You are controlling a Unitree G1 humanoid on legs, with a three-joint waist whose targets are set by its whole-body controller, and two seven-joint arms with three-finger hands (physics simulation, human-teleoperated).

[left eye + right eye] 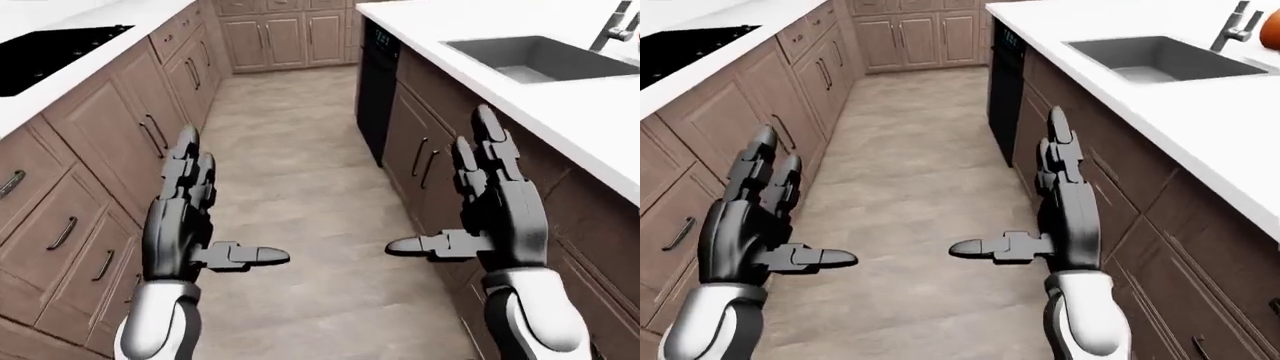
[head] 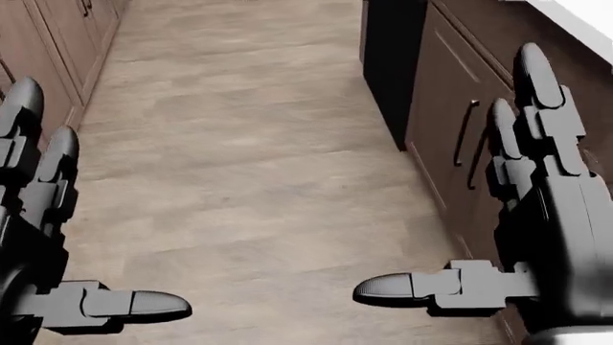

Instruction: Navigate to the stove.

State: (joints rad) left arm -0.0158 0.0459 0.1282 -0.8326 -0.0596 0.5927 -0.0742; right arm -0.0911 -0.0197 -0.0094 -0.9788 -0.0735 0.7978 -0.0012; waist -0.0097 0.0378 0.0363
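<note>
Nearest: both hands up at chest height, palms facing in, prob. just carried clear of cabinets while walking. Left hand [image 1: 185, 225] fingers straight, thumb out, holds nothing. Right hand [image 1: 495, 217] same, spread, empty, close to right cabinets [image 1: 420, 161]. Mid: wood floor [image 1: 290, 187] aisle runs between cabinet rows. Dishwasher [image 1: 375, 90] on right, sink [image 1: 540, 58] in counter above. Far left: stove [image 1: 50, 52], black cooktop, set in left countertop, top-left of left-eye view; needs approach + left turn, I judge.
</note>
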